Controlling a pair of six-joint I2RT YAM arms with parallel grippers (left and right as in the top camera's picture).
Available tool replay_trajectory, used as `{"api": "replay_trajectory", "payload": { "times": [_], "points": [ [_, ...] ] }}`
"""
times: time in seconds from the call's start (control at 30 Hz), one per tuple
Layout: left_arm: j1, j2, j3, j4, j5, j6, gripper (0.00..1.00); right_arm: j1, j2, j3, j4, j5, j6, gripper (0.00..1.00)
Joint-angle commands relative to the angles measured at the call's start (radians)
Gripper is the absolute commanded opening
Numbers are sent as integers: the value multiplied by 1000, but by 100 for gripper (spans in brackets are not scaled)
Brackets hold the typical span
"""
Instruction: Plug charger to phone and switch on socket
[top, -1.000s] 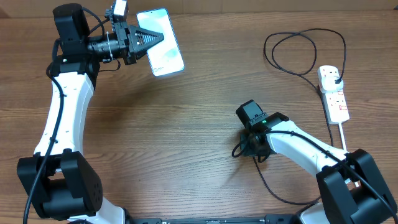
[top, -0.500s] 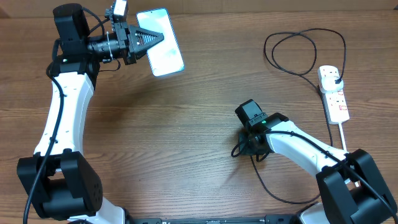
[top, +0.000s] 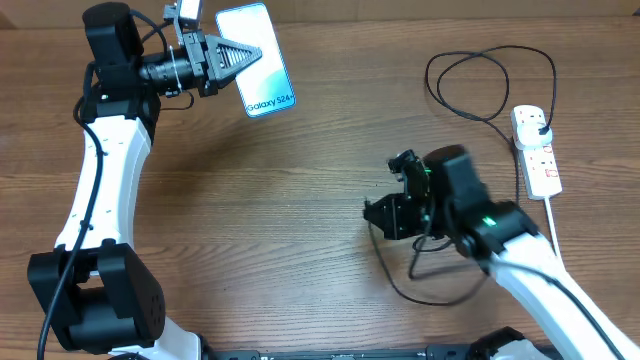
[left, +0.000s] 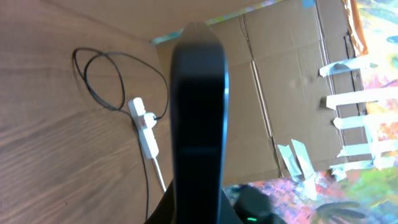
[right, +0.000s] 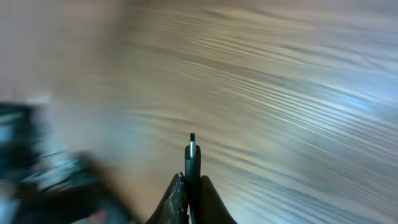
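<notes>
The left gripper (top: 252, 56) clamps the phone (top: 270, 90) up near the table's (top: 300, 180) far left corner, likely to present its port. The right gripper (right: 190, 196) pinches the charger (right: 192, 155) tip-forward, ready for insertion. The socket (top: 541, 158) lies along the right edge.

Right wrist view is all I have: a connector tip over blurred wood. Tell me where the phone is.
Observer: The phone is at the far left, clamped in the left gripper, with its lit screen facing up.
Operator: Report the charger's other end.
Observer: The charger loops at the far right, and its plug sits in the socket.
Operator: Say where the slack lies.
Observer: From the right gripper the cable curls onto the table beneath the right arm.
</notes>
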Motion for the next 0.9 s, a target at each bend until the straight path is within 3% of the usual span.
{"api": "replay_trajectory", "payload": {
  "times": [0.0,0.3,0.4,0.6,0.87],
  "points": [
    [-46,-19,23,85,10,-63,5,-7,-58,11,56,-347,-26,4],
    [-163,-19,23,565,35,-382,4,-7,42,-41,567,-653,177,4],
    [-166,-19,23,644,58,-444,4,-7,65,-41,724,-701,248,4],
    [-166,-19,23,693,129,-491,4,-14,72,-41,1040,-694,442,4],
    [-200,-19,23,699,138,-523,4,-40,113,-41,1074,-652,467,4]
  ]
}}
